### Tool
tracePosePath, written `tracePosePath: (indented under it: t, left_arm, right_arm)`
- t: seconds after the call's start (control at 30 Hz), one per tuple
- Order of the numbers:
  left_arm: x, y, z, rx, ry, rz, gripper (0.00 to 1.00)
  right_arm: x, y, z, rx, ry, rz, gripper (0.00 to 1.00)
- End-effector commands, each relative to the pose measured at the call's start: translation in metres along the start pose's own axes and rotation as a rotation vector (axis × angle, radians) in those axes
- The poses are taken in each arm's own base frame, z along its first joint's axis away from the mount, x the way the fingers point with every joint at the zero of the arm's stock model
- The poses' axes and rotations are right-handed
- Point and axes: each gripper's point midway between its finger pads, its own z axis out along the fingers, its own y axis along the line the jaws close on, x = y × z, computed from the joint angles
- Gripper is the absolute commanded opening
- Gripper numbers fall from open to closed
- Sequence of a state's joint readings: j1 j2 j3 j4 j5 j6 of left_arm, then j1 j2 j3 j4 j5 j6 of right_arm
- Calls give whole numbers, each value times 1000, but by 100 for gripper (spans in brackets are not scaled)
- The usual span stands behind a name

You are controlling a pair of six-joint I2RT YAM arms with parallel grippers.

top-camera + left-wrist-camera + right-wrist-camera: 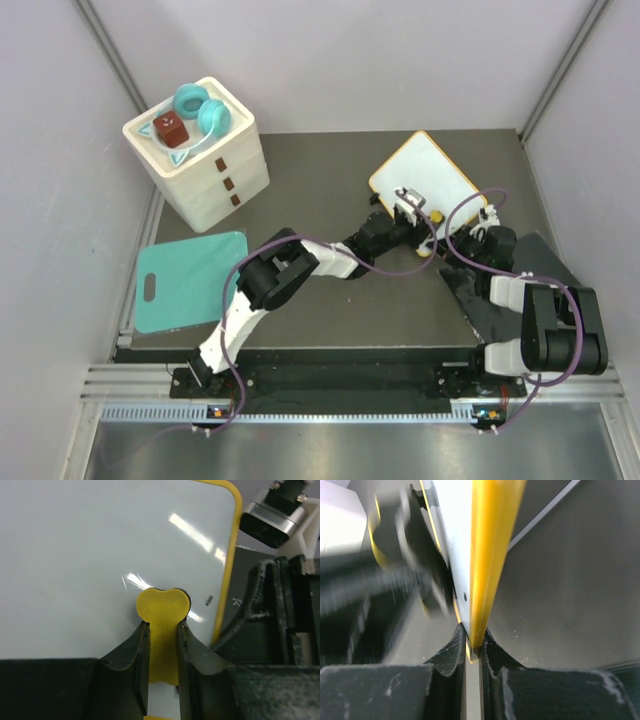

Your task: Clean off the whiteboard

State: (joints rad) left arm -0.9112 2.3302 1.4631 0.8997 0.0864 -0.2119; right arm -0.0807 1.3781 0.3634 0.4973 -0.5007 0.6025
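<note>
Here, the whiteboard [428,172] lies at the far right part of the table [330,180], turned at an angle, one corner pointing to the back wall. Its thin orange-yellow frame goes around a white surface. From above we cannot tell whether it lies flat or is a little raised.

The left gripper [162,627] is over the near part of the board. Its two dark fingers [135,650] are closed narrowly on a yellow piece [162,605] with a rounded, heart-like top, and its dark underside faces the white surface. Just to the right of it, near the frame, we see one small dark mark [209,599]; the other visible parts of the surface look clean, with only light reflections.

The right gripper [473,642] holds the board at its right edge. In the right wrist view the jaws are nearly together, with the yellow frame pinched between them, and the board is seen from the side as a thin line. The left arm appears there only as a blurred dark shape.

Well apart, on the left side, a teal cutting board [190,278] lies flat. Behind it stands a white drawer box [215,175], and on top of it are teal headphones [200,108] and a brown cube [168,128]. A dark grey slab [510,300] lies under the right arm.
</note>
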Motion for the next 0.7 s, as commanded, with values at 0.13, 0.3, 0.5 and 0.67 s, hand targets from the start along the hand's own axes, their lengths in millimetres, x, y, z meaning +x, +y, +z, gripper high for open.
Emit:
tracePosePath:
  t: [0.13,0.3,0.5,0.67]
  left_arm:
    - [-27,-23,-24,26,-38,-36,0]
    - [-19,-19,-30,8,-37,-38,0]
    - [-12,-17,-31,2,-31,-39,0]
    - [-21,-22,-35,26,-56,-16,0]
  right_arm:
    - [46,-12,-5,66,169,48,21]
    - [43,-11,-7,70,156,46,46]
    - [28,-1,-17,70,102,16,65]
    - [10,9,-43,123,19,-14,73]
